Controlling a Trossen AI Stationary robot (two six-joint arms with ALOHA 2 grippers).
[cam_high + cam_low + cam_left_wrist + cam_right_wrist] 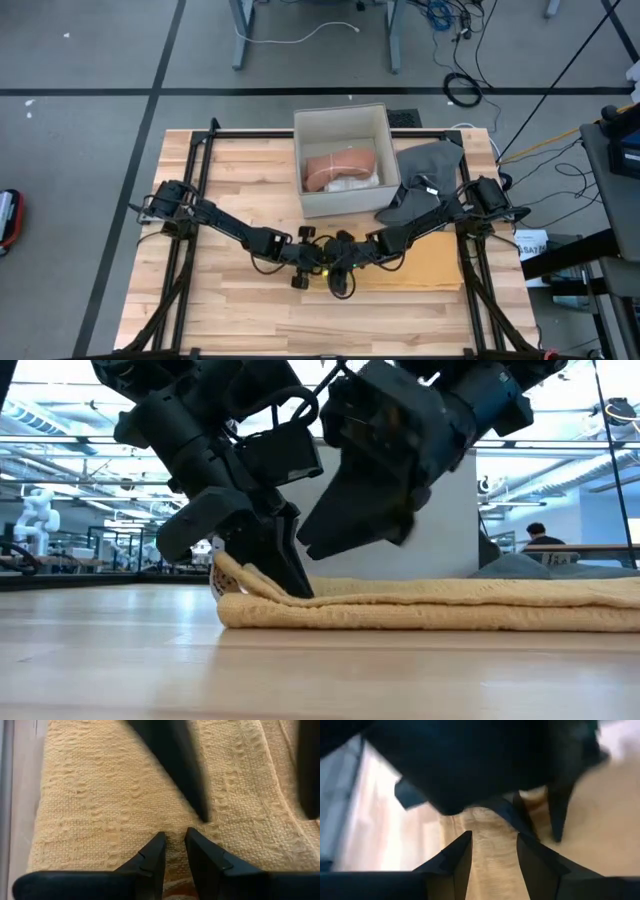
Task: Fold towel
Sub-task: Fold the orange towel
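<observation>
A yellow woven towel (430, 268) lies folded in flat layers on the wooden table, right of the middle; in the low view the towel (450, 605) runs off to the right. My left gripper (174, 840) is down at the towel's left end and is shut on it. My right gripper (492, 842) hangs open just above that same end, facing the left gripper, and touches nothing. Its two fingers (175, 775) stand a little apart over the cloth. My left gripper pinches a small pucker of the towel's top layer (175, 827) between its two fingertips, at the towel's left end. The fingers slant down from the table's left side. The towel's left edge (228, 572) is raised a little beside them; the remainder lies flat.
An open white box (345, 120) holding a pink and a white item stands at the table's far middle. A dark grey cloth (430, 165) lies to its right. Black frame rails (200, 180) run along the table's sides. Bare wood lies near the front edge.
</observation>
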